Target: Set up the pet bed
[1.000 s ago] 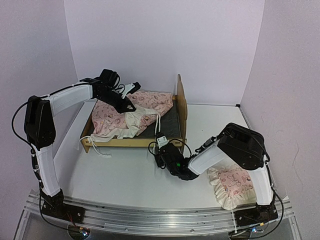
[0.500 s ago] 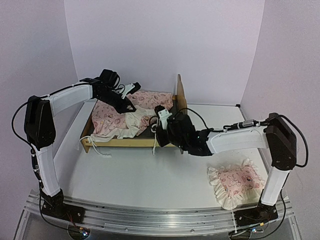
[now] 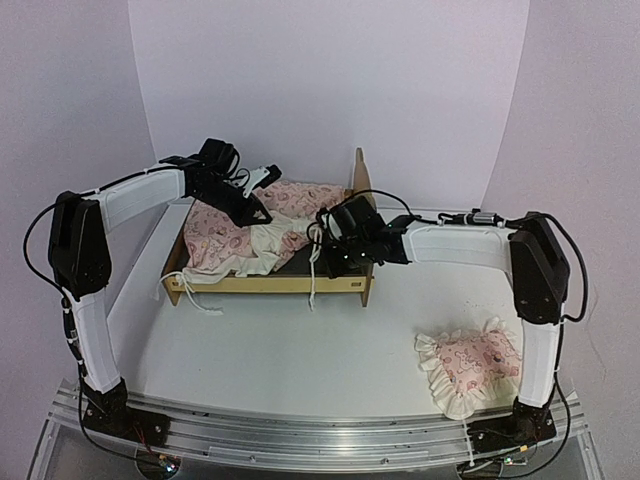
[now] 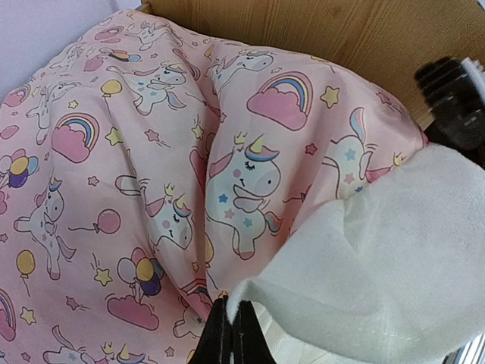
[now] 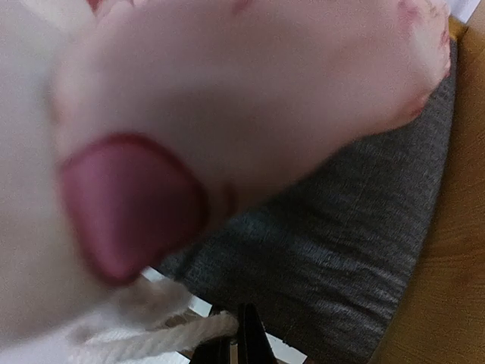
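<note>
The pet bed [image 3: 250, 284] is a light plywood frame with a tall headboard [image 3: 362, 195] and a dark grey base [image 5: 341, 250]. A pink unicorn-print cushion [image 4: 151, 152] lies crumpled on it, its white underside [image 4: 394, 250] folded up. Over the middle of the bed, my left gripper [image 3: 262, 213] is shut on the edge of that white fold [image 4: 231, 312]. At the bed's front right, just above the grey base, my right gripper [image 3: 320, 255] is shut on a white cord [image 5: 174, 340] of the cushion. The cord's loose end [image 3: 312, 288] hangs over the front rail.
A small pink ruffled pillow [image 3: 468, 366] lies on the table at the front right, near the right arm's base. Another white cord [image 3: 200, 300] trails onto the table by the bed's front left corner. Lilac walls close in the back and both sides.
My right arm has lifted its gripper from low down at the bed's front right, taking the cord with it. The left arm has stayed still.
</note>
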Available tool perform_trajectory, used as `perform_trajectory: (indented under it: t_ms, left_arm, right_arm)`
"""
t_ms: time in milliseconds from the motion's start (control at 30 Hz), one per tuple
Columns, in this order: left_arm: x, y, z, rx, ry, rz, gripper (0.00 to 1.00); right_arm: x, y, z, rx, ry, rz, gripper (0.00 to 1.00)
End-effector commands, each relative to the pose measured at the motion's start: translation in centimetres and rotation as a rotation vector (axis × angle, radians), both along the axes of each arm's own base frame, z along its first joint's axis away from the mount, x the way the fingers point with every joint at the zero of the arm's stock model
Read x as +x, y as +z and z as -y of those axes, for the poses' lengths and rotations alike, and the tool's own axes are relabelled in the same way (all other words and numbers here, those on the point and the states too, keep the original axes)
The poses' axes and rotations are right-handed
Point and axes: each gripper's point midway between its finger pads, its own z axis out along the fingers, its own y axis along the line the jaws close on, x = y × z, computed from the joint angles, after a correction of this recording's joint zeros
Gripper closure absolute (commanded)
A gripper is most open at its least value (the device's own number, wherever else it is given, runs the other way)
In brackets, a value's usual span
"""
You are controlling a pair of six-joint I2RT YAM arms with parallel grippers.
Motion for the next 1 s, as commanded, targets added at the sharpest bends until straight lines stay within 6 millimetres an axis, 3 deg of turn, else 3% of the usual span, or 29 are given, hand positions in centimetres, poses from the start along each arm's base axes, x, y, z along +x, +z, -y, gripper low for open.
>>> perform_trajectory:
  t_ms: [0,200,400,500,733,867,967]
  left_arm:
    - [0.3,1.4,-0.3,-0.015,0.007,0.034,1.0]
    - [0.3,1.3,-0.2,-0.015,0.001,0.035,1.0]
    - [0.0,0.6,0.3,-0.03,-0.016,0.006,1.0]
    - [0.2,0.5,0.4,-0.036,-0.017,0.0,1.0]
    - [0.6,0.7,0.7,-0.046,-0.021,0.007,1.0]
    - [0.8,1.0,0.9,-0.05,-0.02,0.015,1.0]
    - [0.8,1.1,0.9,-0.051,-0.02,0.015,1.0]
  right_arm:
    - [-0.9,-1.4,0.8,-0.082,-0.017,-0.121,1.0]
    - [-2.0,-2.5,2.4,-0.182,-0.069,-0.226,0.98]
    - [-4.1,-0.2,2.5,-0.14,-0.051,-0.312,0.68]
    - [-4.9,1.1,2.3,-0.107,-0.029,-0.339,0.6]
    - [-5.7,4.1,1.7,-0.066,0.046,-0.319,0.57]
    - [-6.7,5.2,0.2,-0.046,0.211,-0.304,0.56]
    - [-7.7,5.3,0.1,-0.08,0.36,-0.252,0.54]
